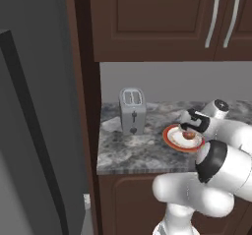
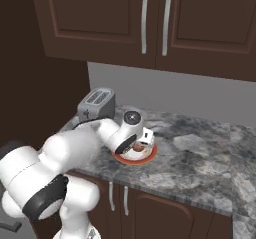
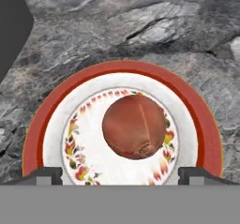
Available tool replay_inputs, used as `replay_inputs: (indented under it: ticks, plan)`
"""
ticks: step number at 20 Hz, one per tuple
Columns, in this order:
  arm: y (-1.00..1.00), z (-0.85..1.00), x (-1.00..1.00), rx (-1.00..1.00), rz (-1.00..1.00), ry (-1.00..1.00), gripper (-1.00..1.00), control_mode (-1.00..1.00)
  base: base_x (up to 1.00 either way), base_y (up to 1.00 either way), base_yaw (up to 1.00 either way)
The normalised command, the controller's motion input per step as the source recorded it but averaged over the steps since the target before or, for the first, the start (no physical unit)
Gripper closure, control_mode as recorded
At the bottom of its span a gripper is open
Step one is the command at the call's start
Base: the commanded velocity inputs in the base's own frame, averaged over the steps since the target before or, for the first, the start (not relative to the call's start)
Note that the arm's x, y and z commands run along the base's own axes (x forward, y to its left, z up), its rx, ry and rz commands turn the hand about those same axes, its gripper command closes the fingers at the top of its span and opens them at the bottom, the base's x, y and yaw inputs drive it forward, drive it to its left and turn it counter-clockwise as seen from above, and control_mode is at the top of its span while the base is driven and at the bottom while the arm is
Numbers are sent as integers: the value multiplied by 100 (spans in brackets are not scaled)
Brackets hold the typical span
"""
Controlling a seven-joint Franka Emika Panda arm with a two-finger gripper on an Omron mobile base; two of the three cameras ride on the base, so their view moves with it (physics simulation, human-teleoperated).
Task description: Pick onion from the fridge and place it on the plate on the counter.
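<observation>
Hand view, onion (image 3: pixel 135 127) on plate (image 3: pixel 206 124)

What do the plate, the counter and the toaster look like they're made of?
Plate: likely glazed ceramic, with a smooth orange-red rim and painted floral ring around a white centre. Counter: polished stone, probably granite or marble, grey-white veining. Toaster: looks like brushed metal, with a silver-grey sheen.

upper cabs (image 2: pixel 150 23) dk brown, 2 silver handles | backsplash (image 2: pixel 200 95) grey | toaster (image 1: pixel 132 111) silver, 2-slot
</observation>
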Motion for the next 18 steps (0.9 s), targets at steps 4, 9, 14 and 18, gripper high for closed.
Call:
replay_inputs:
  ticks: [4,9,14,18]
  plan:
    - [6,51,-100,-13,-1,-38,-100,-100,0,0,0]
    - [28,58,-88,-23,-3,-13,-100,-100,0,0,0]
    - [54,65,-52,-39,0,2,-100,-100,0,0,0]
    - [56,40,-40,-33,3,0,-100,-100,0,0,0]
